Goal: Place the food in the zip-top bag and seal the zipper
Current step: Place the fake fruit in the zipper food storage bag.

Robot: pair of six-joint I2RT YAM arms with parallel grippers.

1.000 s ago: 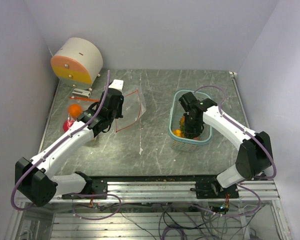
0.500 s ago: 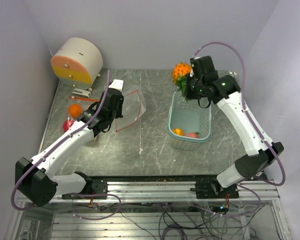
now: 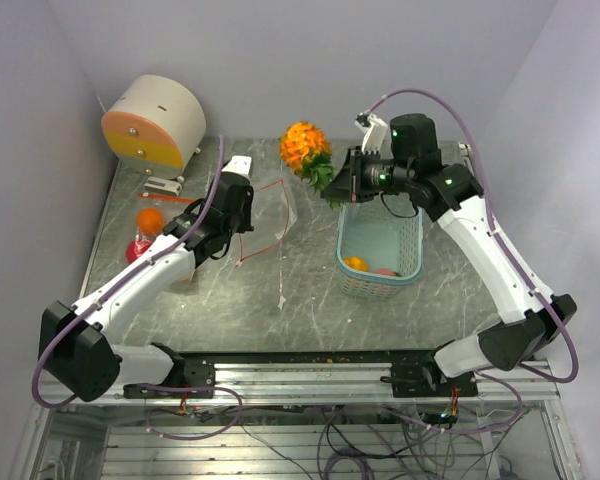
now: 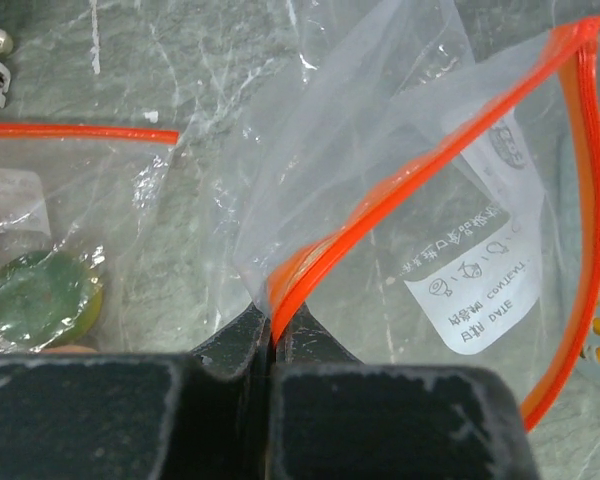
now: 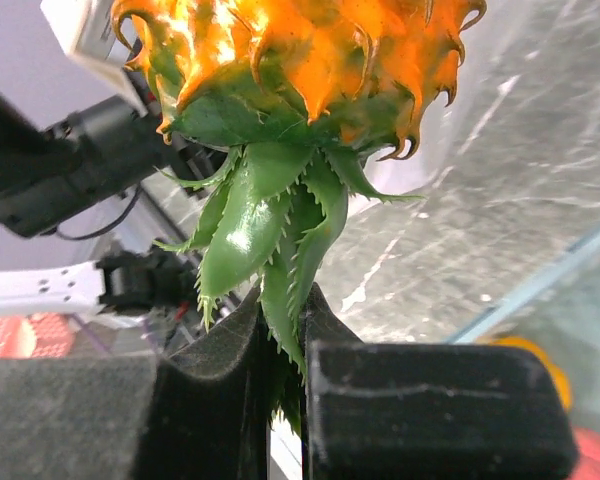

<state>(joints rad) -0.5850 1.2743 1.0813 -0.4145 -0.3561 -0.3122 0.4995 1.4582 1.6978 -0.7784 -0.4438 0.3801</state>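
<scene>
Transfer step. Right gripper (image 5: 280, 335) pinches the pineapple (image 3: 302, 147) by its leaves, aloft between basket (image 3: 342, 240) and bag (image 4: 460, 200). Left gripper (image 4: 272, 335) is clamped on the bag's orange zipper rim. Next move, likely: carry the fruit over the mouth, lower, release. Zipper not yet sealed.

Teal basket (image 3: 380, 288) rt; round drum (image 3: 165, 115) back-left.

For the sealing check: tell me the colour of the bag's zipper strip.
The zipper strip is orange-red; the left wrist view shows it best.
</scene>
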